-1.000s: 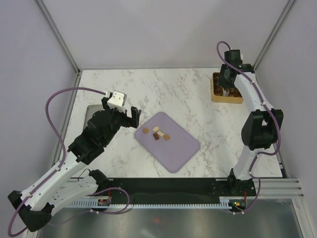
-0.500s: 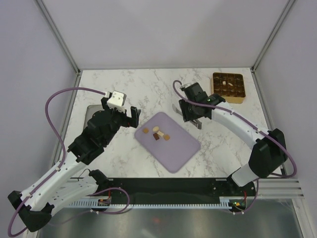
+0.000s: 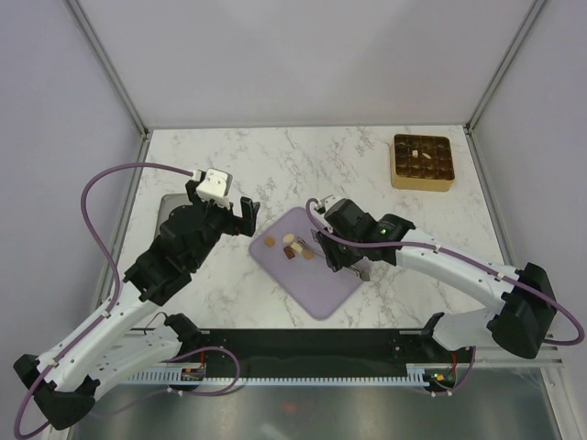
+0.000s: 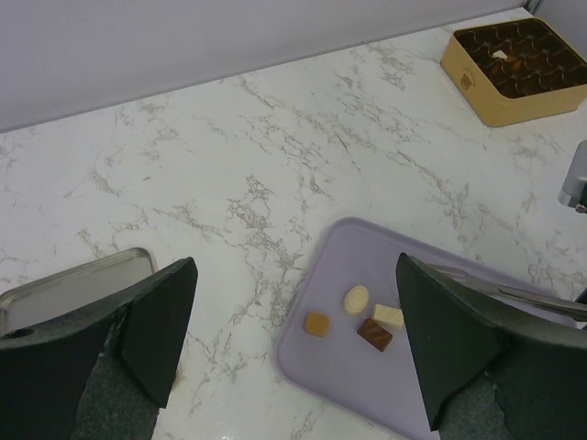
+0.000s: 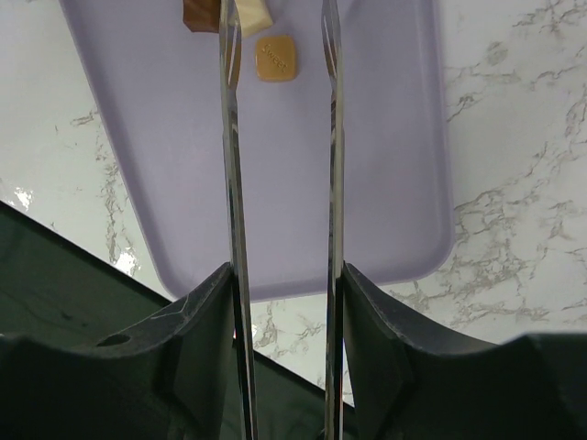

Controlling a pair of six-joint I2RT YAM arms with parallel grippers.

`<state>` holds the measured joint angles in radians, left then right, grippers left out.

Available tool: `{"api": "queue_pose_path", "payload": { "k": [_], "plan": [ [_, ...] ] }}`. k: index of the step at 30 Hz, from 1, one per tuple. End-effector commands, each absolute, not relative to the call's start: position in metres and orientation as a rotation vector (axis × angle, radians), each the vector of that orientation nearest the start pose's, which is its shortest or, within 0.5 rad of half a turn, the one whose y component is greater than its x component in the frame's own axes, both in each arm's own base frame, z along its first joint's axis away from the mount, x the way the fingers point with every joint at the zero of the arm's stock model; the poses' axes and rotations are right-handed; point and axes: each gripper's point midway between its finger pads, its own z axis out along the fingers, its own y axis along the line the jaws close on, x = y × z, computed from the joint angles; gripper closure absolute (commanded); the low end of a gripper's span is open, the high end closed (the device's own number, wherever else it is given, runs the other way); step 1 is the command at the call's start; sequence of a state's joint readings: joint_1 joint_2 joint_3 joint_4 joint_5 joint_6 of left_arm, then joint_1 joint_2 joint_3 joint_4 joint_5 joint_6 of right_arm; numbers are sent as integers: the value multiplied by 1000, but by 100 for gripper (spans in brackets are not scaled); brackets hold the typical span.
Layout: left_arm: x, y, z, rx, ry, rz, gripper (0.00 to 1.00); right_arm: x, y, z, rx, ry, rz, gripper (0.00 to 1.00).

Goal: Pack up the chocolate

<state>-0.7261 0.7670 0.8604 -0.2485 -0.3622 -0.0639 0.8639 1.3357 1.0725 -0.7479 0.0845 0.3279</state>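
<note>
Left pincer (image 3: 240, 216) wide apart, empty; right pincer (image 5: 277, 27) half-parted, holding metal tongs.

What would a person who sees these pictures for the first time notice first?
Probably the flat lilac rounded-corner mat in the middle of the white marble table, with a few small brown, tan and cream chocolate pieces on it. The right arm holds long thin metal jaws parted over them. A square gold tray sits at the far right corner.
</note>
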Motion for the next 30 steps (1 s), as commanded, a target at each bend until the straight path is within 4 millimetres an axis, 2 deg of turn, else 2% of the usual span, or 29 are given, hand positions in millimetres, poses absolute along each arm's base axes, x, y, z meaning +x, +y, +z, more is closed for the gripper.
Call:
{"api": "queue_pose_path", "payload": {
  "k": [1,14,30],
  "plan": [
    [265,-151,307,307,1668,-245,3,199,238,134,-633,2504,322,46],
    [266,-152,304,312,1675,-243,3,184,238,121,-700,2523,261,46],
    [267,-152,305,311,1673,-241,3,184,241,105,-722,2541,239,46]
  ]
}}
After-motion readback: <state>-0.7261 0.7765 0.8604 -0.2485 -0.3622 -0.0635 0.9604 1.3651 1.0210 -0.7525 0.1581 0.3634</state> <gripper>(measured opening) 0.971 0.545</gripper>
